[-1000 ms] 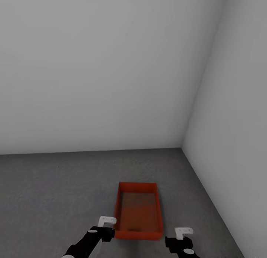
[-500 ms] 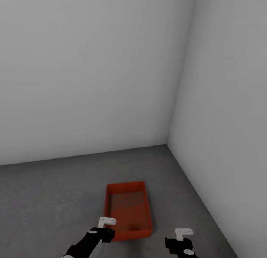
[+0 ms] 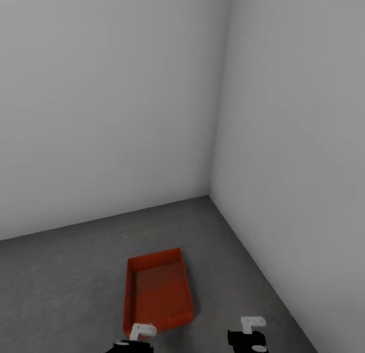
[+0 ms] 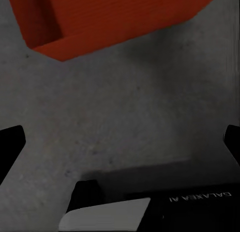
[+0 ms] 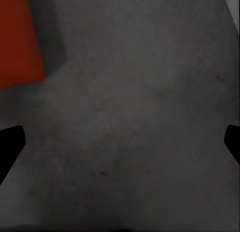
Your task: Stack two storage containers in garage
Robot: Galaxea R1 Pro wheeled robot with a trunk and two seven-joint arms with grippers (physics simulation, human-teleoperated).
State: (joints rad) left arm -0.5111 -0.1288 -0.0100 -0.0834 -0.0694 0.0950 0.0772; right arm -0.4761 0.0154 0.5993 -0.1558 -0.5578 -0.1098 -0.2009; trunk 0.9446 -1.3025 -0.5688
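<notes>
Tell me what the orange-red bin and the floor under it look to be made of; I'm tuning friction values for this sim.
The storage container looks like thin moulded plastic: uniform orange-red, plain thin walls, a smooth, mostly matte surface. The floor reads as bare concrete: dark grey, matte, faintly mottled, without seams or planks. Both are simulator renders, so these are judgements from looks alone.

Brand text: "GALAXEA AI", white letters, seen upside down in the left wrist view
Carrier: the dark body of the robot's own arm (image 4: 200, 204), at the 5 o'clock corner of that view
Other readable text, numbers or signs: none
</notes>
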